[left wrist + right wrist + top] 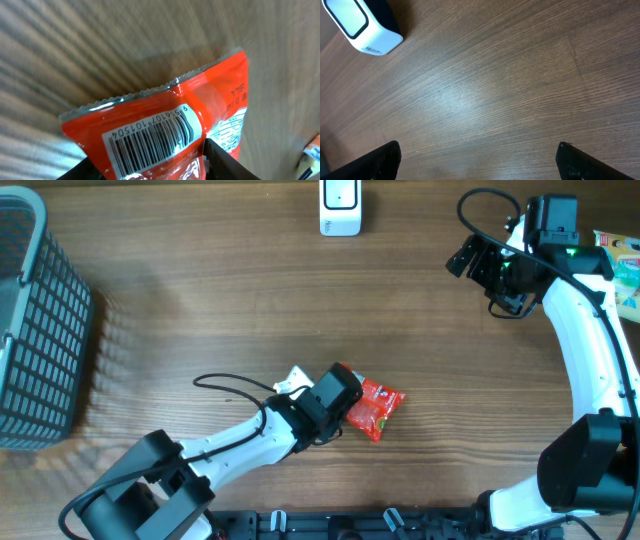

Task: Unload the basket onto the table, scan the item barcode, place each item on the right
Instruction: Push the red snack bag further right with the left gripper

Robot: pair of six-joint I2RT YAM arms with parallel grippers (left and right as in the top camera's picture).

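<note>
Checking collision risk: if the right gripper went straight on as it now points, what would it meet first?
Probably the bare wooden table; the right gripper faces it, open, with nothing between. The white scanner lies off to the side, apparently out of line.

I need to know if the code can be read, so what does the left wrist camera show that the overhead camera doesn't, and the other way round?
Only the left wrist view shows the barcode and its digits, printed on a white patch of the red packet. Only the overhead view shows the basket at the left edge, the white scanner at the far edge, and the right arm. Both show the packet lying on the wooden table.
</note>
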